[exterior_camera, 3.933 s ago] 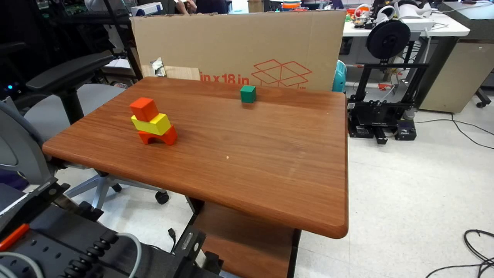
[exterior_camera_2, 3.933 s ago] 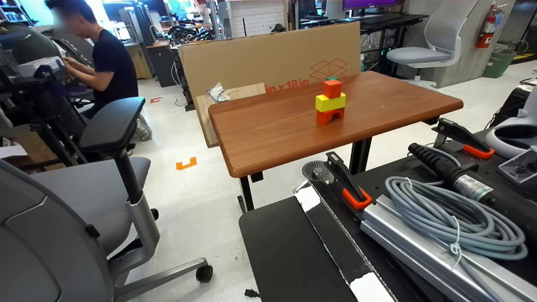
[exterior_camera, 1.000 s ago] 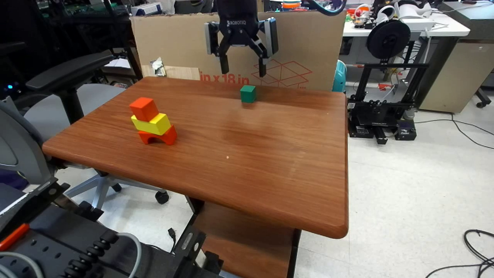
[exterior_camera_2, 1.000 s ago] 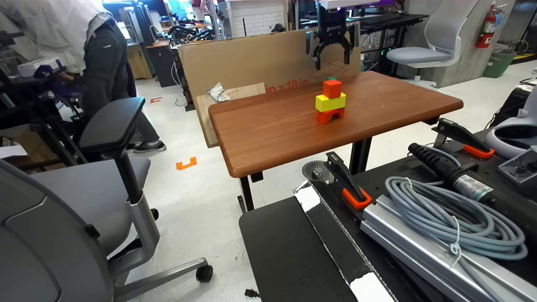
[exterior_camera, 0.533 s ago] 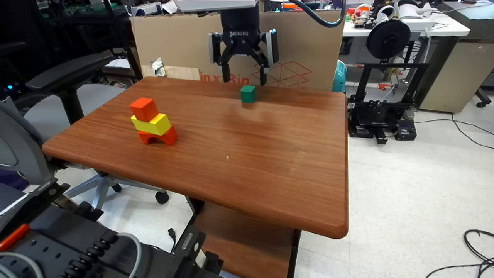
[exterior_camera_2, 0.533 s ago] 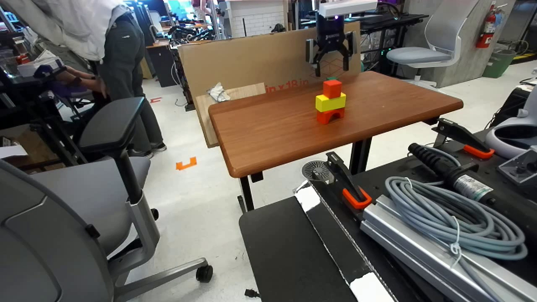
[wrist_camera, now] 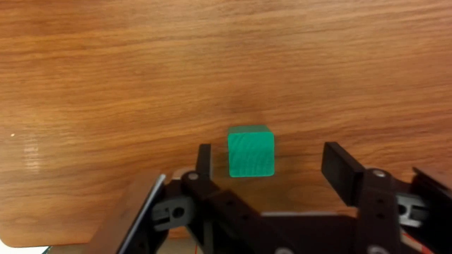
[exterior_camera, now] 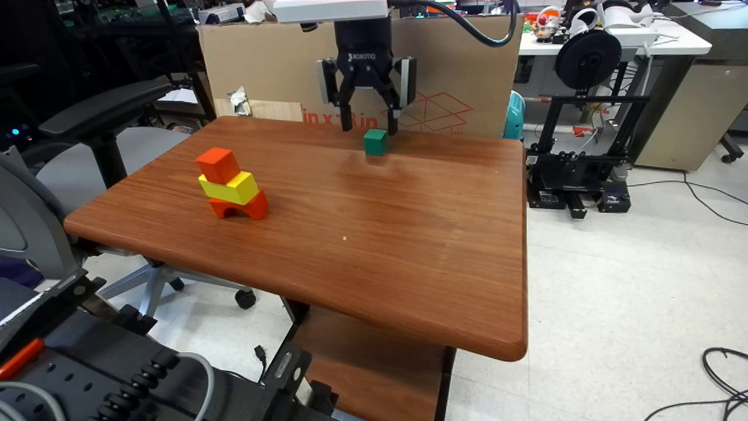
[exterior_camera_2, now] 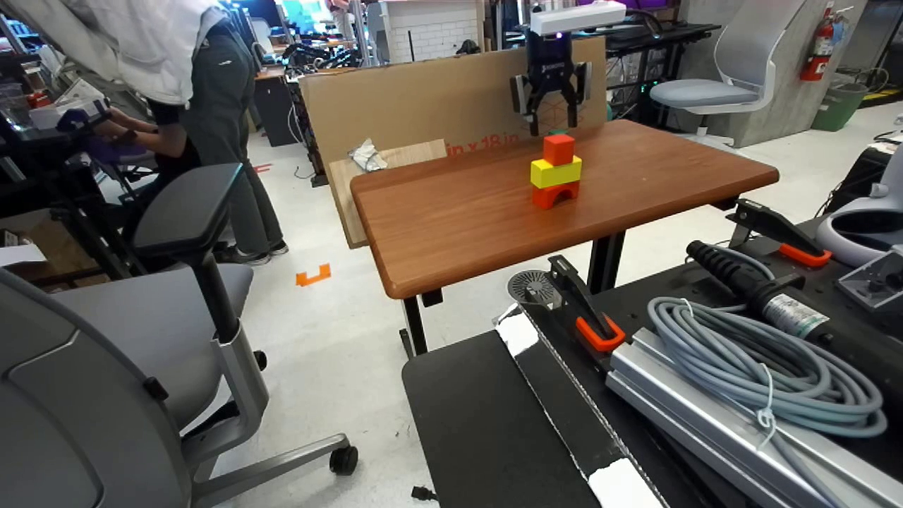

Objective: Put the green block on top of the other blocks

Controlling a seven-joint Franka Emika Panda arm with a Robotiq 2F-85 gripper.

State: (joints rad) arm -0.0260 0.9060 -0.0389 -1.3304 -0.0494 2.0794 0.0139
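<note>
Exterior view: ROBOTIQ (exterior_camera: 362, 57) above parted fingers (exterior_camera: 346, 118)

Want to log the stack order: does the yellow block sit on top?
No, the yellow block lies between the red arch below and the red cube above.

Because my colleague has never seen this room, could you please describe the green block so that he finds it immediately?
Find the brown table with the cardboard behind it. Near the table's cardboard-side edge sits the green block, a small cube. Unlike the red and yellow stack, it stands alone and is the only green one.
</note>
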